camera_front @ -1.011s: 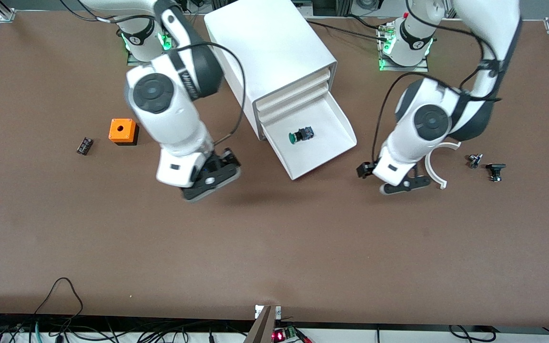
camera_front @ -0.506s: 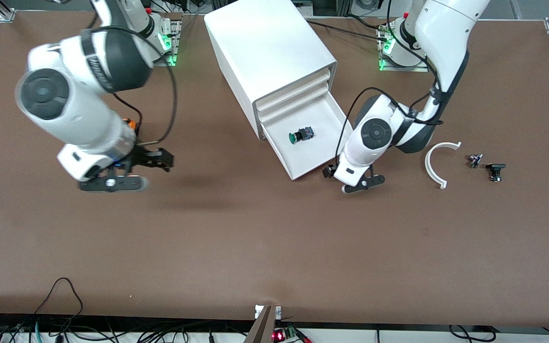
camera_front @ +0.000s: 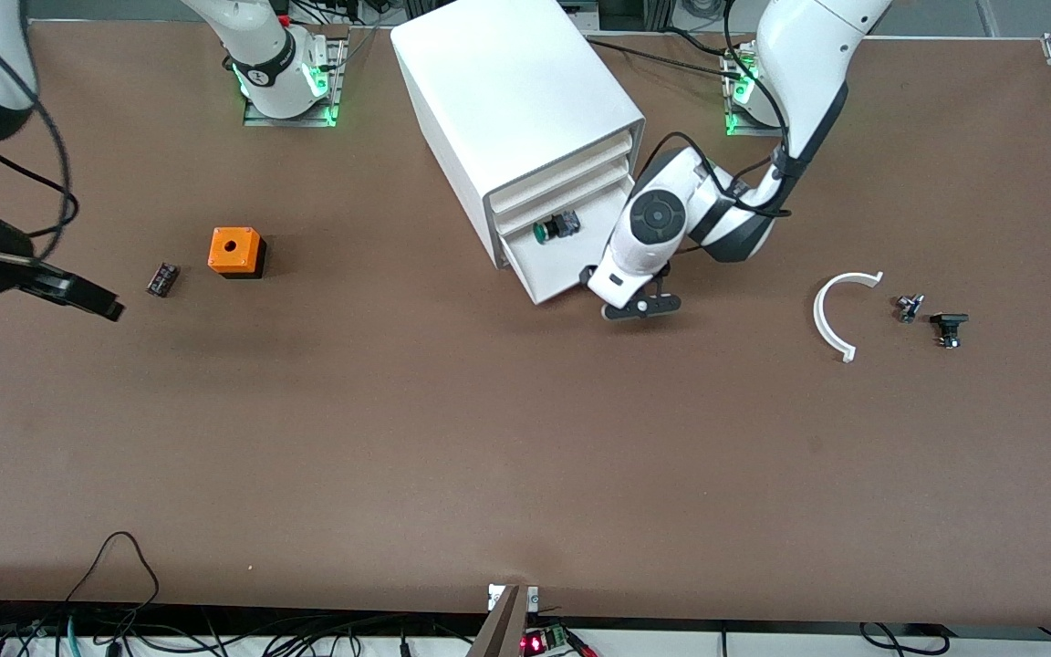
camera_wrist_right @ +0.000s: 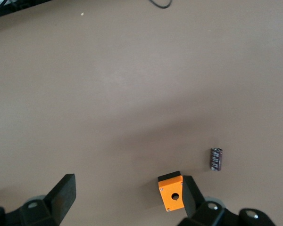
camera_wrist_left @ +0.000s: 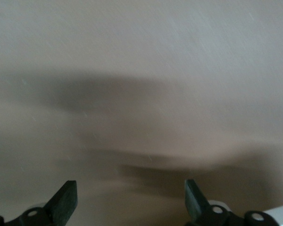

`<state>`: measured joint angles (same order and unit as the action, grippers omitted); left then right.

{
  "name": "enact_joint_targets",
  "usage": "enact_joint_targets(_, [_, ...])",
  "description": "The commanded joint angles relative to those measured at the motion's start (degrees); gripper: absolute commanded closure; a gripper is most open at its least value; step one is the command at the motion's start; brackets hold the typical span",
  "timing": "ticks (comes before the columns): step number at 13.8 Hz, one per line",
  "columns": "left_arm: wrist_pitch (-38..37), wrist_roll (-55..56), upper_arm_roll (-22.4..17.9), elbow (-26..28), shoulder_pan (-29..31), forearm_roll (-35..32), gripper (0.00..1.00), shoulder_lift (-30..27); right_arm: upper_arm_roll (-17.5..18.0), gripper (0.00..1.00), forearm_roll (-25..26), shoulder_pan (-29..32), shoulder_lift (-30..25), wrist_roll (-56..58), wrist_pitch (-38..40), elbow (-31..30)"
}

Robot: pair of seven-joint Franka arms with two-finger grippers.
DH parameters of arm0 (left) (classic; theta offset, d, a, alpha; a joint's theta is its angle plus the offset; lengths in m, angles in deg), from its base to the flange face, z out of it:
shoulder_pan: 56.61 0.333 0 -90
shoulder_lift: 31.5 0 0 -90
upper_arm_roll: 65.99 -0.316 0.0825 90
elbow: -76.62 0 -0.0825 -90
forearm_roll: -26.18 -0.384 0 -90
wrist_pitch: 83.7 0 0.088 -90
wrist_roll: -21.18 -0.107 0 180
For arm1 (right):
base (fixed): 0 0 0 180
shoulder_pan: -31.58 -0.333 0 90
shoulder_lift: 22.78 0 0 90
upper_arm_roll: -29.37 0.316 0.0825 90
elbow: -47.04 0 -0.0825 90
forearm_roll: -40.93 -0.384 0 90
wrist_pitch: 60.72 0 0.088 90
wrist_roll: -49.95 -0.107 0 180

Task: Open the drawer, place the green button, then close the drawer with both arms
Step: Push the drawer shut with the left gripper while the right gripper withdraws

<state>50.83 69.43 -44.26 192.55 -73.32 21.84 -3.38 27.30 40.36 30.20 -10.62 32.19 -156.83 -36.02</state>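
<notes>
Nearest the front camera on the brown surface [camera_front: 525, 456], toward the left arm's end, lie a curved white piece [camera_front: 834, 315] and two small black parts [camera_front: 931, 319] just beside it. Toward the right arm's end sit a small black cylinder [camera_front: 161, 279] and an orange cube [camera_front: 235, 252] with a hole, both well apart from the cabinet [camera_front: 512, 100]. Nothing lies between the drawer front and the left hand.

The left hand [camera_front: 637, 304] sits at the front edge of the drawer [camera_front: 555, 265], at its corner toward the left arm's end; its fingers [camera_wrist_left: 66, 200] are spread apart and grasp nothing, with only blurred surface between them in the left wrist view. Half a second ago the drawer stood pulled well out and this hand was just clear of its corner; now the drawer is pushed much of the way in, only a short stretch of tray showing.

The button [camera_front: 553, 227] lies inside the drawer, close under the cabinet's face, near the left hand but not touching it.

The right hand [camera_front: 51, 287] has swung away to the surface's edge at the right arm's end, released, fingers wide, over bare surface beside the cylinder.
</notes>
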Motion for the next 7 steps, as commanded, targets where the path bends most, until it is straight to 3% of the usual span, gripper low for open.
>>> enact_joint_targets(1, [-0.32, 0.26, 3.23, 4.03, 0.01, 0.04, 0.0, -3.24, 1.18, 0.0, 0.31, 1.47, -1.96, -0.87, 0.48, -1.84])
enact_joint_targets(3, [-0.32, 0.26, 5.07, 4.74, 0.01, -0.05, 0.0, -3.59, -0.38, 0.0, 2.75, 1.47, -2.05, 1.74, 0.84, -2.01])
enact_joint_targets(5, [-0.5, 0.17, 7.01, 6.22, 0.01, 0.04, 0.0, -3.59, -3.55, 0.0, 2.94, 1.3, -1.96, 11.56, 1.63, -2.71])
enact_joint_targets(7, [-0.68, 0.26, 7.37, 6.93, 0.01, 0.04, 0.0, -4.03, -4.35, 0.0, 2.94, 0.86, -2.75, 13.63, 1.28, -4.11])
